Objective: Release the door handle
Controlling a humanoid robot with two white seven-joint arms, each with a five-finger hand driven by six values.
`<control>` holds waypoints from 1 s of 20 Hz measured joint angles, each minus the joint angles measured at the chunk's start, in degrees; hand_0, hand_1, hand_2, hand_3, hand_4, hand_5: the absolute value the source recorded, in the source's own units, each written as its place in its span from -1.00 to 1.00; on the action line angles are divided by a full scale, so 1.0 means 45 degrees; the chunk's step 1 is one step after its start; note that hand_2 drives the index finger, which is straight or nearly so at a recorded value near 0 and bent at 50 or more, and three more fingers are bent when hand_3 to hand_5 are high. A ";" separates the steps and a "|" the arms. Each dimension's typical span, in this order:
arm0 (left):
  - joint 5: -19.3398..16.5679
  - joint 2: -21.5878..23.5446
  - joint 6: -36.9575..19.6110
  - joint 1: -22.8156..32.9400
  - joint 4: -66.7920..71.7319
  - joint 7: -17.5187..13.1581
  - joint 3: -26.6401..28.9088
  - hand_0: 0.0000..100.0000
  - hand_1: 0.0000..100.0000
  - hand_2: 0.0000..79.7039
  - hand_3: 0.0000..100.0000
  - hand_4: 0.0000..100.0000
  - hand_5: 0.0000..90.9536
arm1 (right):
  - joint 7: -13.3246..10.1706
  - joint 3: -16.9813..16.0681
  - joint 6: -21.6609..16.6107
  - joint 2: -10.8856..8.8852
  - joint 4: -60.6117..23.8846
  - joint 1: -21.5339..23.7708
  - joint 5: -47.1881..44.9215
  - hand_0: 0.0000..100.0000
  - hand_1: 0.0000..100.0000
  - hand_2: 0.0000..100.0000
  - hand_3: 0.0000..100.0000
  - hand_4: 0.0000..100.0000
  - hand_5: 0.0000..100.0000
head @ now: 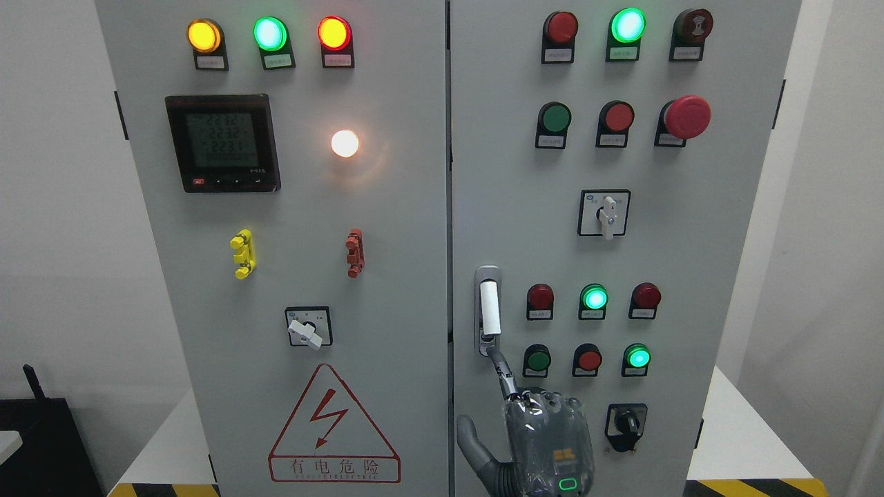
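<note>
The right hand [545,442] rises from the bottom edge, directly below the door handle [489,307], its back toward the camera. It grasps nothing. 1 finger, the index finger [503,373], stretches up so that its tip reaches the handle's lower end, touching it or just short of it; the thumb [473,442] splays out to the side, clear of the metal. The other fingers cannot be made out past the knuckles. That lone fingertip looks like the last point of contact rather than a hold, so I judge the release nearly finished, with only the finger to draw away.

The handle itself is a white upright bar in a chrome recess, its lower end sprung out from the right door [690,248] close to the seam between the 2 doors, though the door still looks shut.

Beside the handle, away from the seam, sit 2 rows of 3 round buttons [594,328], and below these, level with the hand, a black rotary switch [627,426]. A careless withdrawal could brush them.
</note>
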 measured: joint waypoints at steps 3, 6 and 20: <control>0.0000 0.0000 0.0000 0.0000 0.0000 0.0000 0.0000 -0.76 -0.22 -1.00 -1.00 -1.00 -1.00 | -0.0277 -0.0101 -0.0275 -0.0002 -0.0085 0.0124 -0.0003 0.06 -0.32 0.46 1.00 0.78 0.90; 0.0000 0.0000 0.0000 0.0000 0.0000 -0.0001 0.0000 -0.76 -0.22 -1.00 -1.00 -1.00 -1.00 | -0.0427 -0.0229 -0.0434 -0.0003 -0.0166 0.0219 -0.0007 -0.10 -0.38 0.57 1.00 0.80 0.90; 0.0000 0.0001 0.0000 -0.0002 0.0000 0.0000 0.0000 -0.76 -0.22 -1.00 -1.00 -1.00 -1.00 | -0.0648 -0.0682 -0.0496 0.0006 -0.0791 0.0151 -0.0894 -0.28 -0.44 0.59 1.00 0.79 0.92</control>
